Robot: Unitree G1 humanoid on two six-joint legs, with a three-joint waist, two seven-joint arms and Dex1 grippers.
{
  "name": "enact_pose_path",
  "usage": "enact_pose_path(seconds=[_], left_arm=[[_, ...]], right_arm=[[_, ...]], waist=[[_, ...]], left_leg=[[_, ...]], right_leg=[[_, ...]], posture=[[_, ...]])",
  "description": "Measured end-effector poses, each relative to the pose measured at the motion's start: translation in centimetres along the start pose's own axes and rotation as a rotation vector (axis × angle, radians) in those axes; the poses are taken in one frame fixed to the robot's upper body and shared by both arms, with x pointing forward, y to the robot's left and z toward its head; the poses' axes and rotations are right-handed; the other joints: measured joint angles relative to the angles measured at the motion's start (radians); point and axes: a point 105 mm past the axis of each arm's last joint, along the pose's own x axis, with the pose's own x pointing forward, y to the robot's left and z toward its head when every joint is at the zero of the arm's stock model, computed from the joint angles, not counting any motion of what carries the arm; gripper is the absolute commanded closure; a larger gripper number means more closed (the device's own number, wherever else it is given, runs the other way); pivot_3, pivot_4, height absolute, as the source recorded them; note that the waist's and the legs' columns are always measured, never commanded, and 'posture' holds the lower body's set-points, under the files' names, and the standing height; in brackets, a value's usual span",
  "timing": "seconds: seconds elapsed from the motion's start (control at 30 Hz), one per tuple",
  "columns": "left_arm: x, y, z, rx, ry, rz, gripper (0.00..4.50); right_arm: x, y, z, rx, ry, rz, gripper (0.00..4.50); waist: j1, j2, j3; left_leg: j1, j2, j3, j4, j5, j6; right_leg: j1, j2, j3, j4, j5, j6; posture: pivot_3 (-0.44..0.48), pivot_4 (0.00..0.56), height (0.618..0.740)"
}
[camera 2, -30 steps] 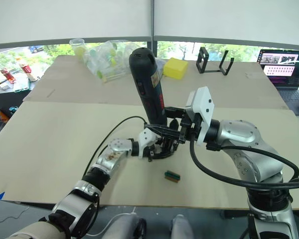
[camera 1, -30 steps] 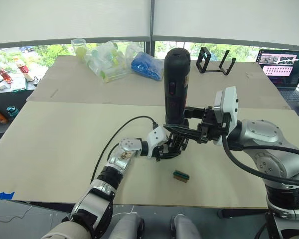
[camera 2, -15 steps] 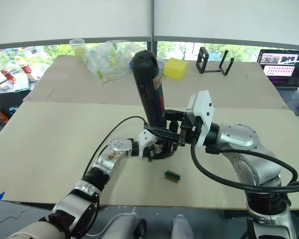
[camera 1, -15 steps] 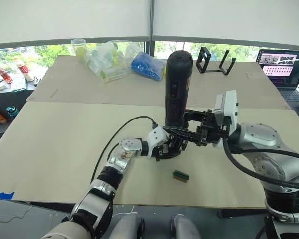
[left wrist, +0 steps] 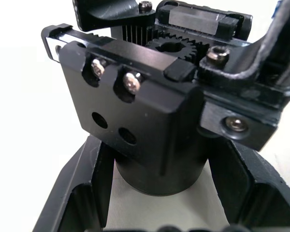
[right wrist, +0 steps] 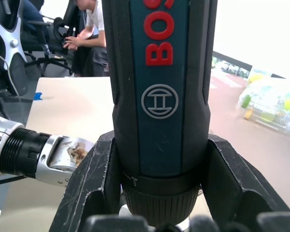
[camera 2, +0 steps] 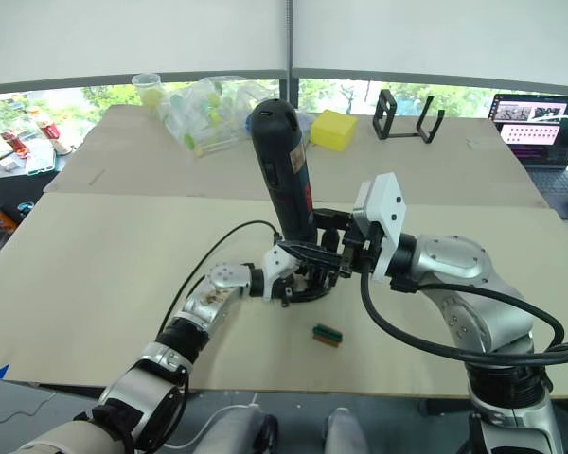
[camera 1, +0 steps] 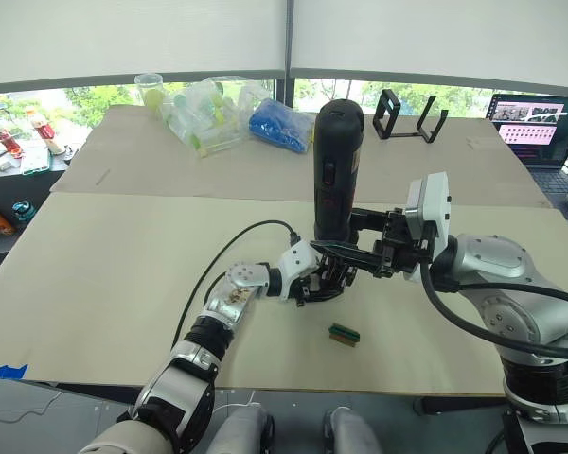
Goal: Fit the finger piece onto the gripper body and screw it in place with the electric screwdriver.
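The small black mechanical gripper body (left wrist: 150, 121), a block with a rounded base, two screws and two empty holes on one face, sat at mid-table near the front edge, clamped at its base between the two black fingers of my left gripper (camera 1: 324, 281). It looked rigid and compact, so I judged the low hold on the round base to be the right one: it left the screw face and the geared top free. The smooth plastic could turn in the fingers under driving torque, I thought.

Directly above it stood the electric screwdriver (camera 2: 282, 170), a long thick black cylinder with red lettering and a blue-green panel, upright with a slight lean. My right gripper (camera 2: 314, 253) was closed around its lower barrel, just above the ribbed collar (right wrist: 159, 205). The tool seemed top-heavy, with most of its length standing above the hold, so I expected it to want to tip; the hard casing would take a firm squeeze without harm.

I could not make out the metal bit or where it met the body; both grippers crowded that spot. I also could not pick out the loose tapered finger piece, or tell whether it was already seated. A small green-and-black rectangular block (camera 1: 344, 333) lay on the beige table (camera 1: 95, 274) just in front of the grippers.
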Motion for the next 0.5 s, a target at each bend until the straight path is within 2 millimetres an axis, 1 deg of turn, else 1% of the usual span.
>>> enact_pose_path(seconds=[0.23, 0.5], left_arm=[[0.0, 0.0, 0.0, 0.000, 0.001, 0.001, 2.20], [0.0, 0.0, -0.1, -0.002, 0.003, 0.003, 2.20]], right_arm=[[-0.4, -0.1, -0.5, 0.038, -0.054, -0.054, 2.59], [-0.6, 0.0, -1.3, 0.021, -0.067, -0.078, 2.59]], waist=[[0.000, 0.000, 0.000], [0.000, 0.000, 0.000]], left_leg=[[0.000, 0.000, 0.000, 0.000, 0.000, 0.000], [0.002, 0.000, 0.000, 0.000, 0.000, 0.000]], right_leg=[[0.000, 0.000, 0.000, 0.000, 0.000, 0.000], [0.002, 0.001, 0.000, 0.000, 0.000, 0.000]], posture=[[0.000, 0.150, 0.740], [0.000, 0.150, 0.740]])
